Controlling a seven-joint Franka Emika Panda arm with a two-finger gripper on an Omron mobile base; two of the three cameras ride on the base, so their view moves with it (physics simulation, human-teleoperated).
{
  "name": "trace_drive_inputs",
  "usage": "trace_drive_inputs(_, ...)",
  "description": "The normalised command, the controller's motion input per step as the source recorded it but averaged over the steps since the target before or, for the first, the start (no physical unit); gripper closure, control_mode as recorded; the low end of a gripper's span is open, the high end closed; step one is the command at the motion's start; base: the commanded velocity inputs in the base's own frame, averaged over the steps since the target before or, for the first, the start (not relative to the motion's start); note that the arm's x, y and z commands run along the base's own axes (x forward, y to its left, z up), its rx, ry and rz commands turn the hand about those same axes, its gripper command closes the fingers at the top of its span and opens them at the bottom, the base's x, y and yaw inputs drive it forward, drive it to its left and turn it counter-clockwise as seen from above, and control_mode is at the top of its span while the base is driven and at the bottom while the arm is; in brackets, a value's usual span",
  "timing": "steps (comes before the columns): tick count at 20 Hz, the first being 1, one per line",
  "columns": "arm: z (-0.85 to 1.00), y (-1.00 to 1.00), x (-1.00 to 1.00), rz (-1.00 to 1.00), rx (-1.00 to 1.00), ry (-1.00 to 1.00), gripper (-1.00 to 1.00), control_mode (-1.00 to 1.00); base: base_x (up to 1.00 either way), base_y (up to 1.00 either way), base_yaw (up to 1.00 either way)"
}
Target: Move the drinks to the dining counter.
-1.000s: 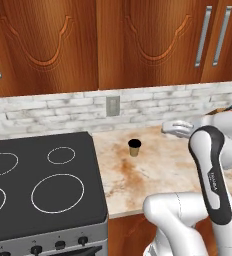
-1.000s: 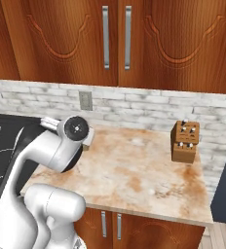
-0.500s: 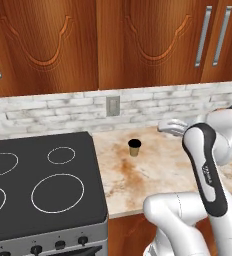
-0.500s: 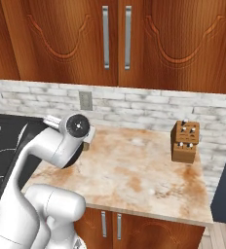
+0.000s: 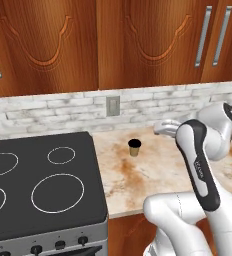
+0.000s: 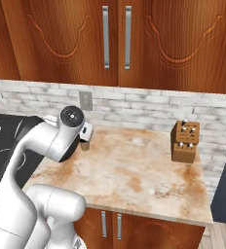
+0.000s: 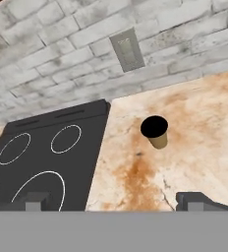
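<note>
Nearest you, the gripper (image 7: 115, 199) has its two dark fingertips (image 7: 35, 199) spread wide apart, holding nothing. Beyond them the small tan paper cup (image 7: 155, 131) stands upright on the marble-look counter (image 7: 199, 142), just beside the black stove (image 7: 42, 157). Farther back you see the wall outlet (image 7: 128, 49) in the white-brick backsplash (image 7: 47, 54). The knife block (image 6: 185, 142) stands well apart.

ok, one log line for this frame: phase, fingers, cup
phase: moving above counter | fingers: open, holding nothing | cup: upright on counter beside stove, untouched
</note>
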Motion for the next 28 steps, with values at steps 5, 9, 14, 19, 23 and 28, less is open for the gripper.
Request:
trace_drive_inputs(5,-0.41,-0.09,-0.01,0.01,-0.03,-0.01,-1.00,-1.00,0.00,0.00,0.00)
trace_drive_inputs(9,-0.45,-0.11,0.02,0.01,-0.01,-0.01,-1.00,-1.00,0.00,0.00,0.00)
trace_drive_inputs(14,-0.01,0.01,0.09,0.00,-0.09,0.00,-1.00,-1.00,0.00,0.00,0.00)
trace_drive_inputs(19,0.00,0.10,0.24,0.00,-0.15,0.01,-1.00,-1.00,0.00,0.00,0.00)
trace_drive_inputs(23,0.00,0.00,0.30,0.00,-0.13,0.08,-1.00,-1.00,0.00,0.00,0.00)
trace_drive_inputs(28,0.00,0.01,0.27,0.00,-0.08,0.13,-1.00,-1.00,0.00,0.00,0.00)
